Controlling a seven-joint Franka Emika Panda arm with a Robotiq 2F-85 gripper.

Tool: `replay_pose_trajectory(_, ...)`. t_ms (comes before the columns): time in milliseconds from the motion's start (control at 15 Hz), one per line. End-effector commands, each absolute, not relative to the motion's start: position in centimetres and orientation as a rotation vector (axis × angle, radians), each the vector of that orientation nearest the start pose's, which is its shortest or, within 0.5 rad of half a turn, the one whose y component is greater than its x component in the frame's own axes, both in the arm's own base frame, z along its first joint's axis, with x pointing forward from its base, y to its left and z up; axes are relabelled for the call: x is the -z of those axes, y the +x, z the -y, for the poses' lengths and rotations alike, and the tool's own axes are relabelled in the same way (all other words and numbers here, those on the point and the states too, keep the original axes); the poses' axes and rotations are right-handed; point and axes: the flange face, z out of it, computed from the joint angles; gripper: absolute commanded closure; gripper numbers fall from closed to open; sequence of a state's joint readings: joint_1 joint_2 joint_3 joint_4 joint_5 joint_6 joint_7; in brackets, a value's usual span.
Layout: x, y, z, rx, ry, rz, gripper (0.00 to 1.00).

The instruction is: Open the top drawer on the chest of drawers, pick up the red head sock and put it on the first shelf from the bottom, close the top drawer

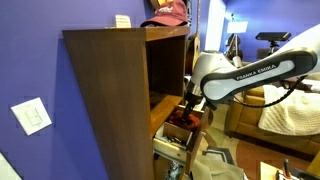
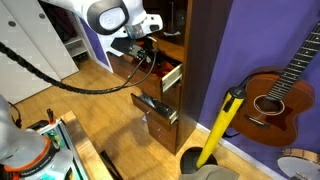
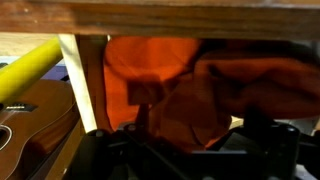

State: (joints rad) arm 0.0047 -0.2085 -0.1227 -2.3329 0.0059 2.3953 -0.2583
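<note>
The red head sock (image 3: 170, 90) fills the wrist view as a crumpled red-orange cloth under a wooden board. It narrows to a point between my dark jaws. My gripper (image 3: 203, 150) is down in the open top drawer (image 2: 172, 76) of the brown chest and is still wide open at the sock. In an exterior view the gripper (image 1: 190, 108) sits just above a red patch of sock (image 1: 179, 123). It also shows over the drawer in an exterior view (image 2: 150, 55). The lowest open shelf (image 1: 163, 100) is directly above the drawer.
A lower drawer (image 2: 155, 105) also stands open. A guitar (image 2: 270, 100) and a yellow pole (image 2: 222, 125) lean beside the chest. A dark red cap (image 1: 168, 12) lies on top of it. A couch (image 1: 275, 112) stands behind my arm.
</note>
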Motion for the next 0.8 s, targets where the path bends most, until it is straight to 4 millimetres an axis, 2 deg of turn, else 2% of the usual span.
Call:
replay_pose_trajectory(0, -43.6, 50.7, 5.8, 0.402, -3.132, 0.211, 0.32)
replay_pose_trajectory(67, -43.5, 50.8, 5.8, 0.394, -3.130, 0.217, 0.43)
replay_pose_trajectory(533, -44.1, 50.5, 6.4, 0.398, -3.134, 0.208, 0.95)
replay_pose_trajectory(600, -44.2, 50.4, 6.5, 0.398, -3.130, 0.208, 0.99)
replay_pose_trajectory(733, -44.7, 49.9, 6.8, 0.411, -3.113, 0.224, 1.00)
